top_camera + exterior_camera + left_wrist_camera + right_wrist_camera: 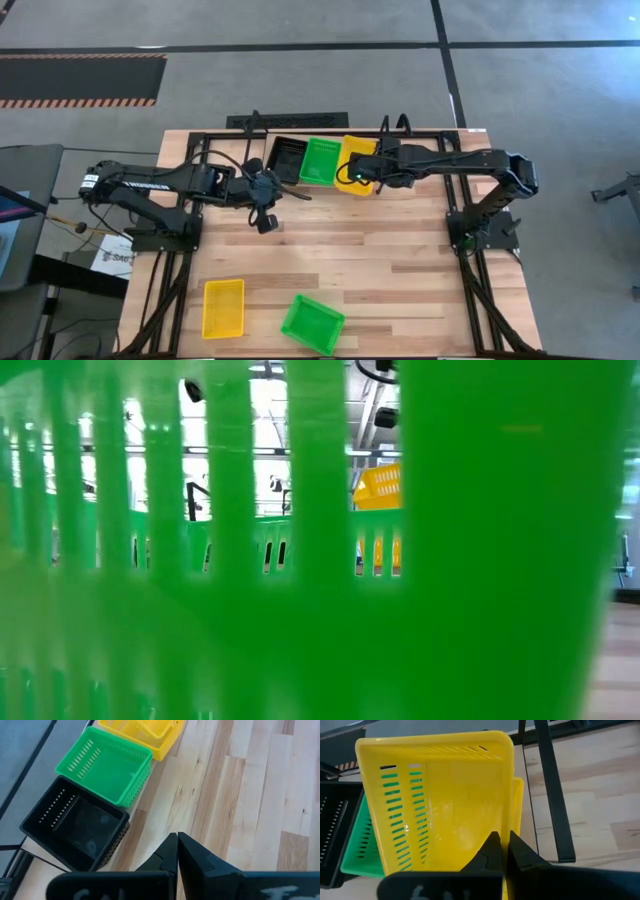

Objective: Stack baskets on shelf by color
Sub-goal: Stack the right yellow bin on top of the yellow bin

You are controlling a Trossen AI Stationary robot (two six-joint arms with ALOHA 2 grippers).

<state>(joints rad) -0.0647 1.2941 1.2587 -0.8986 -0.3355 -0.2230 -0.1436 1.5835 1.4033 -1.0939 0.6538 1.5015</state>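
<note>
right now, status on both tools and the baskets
Right tool shut on tilted yellow perforated plastic basket above the yellow stack. Left tool shut, empty, beside black basket. Loose yellow basket and green basket wait.

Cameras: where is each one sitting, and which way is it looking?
High view: above the table, looking down; both arms show.
Low view: at table height, blocked by a green basket; no arm shows.
Left wrist view: on the left arm, facing three stacks; left gripper shut.
Right wrist view: on the right arm; right gripper shut on the yellow basket.
Both wrist views share the yellow basket and a green stack.
</note>
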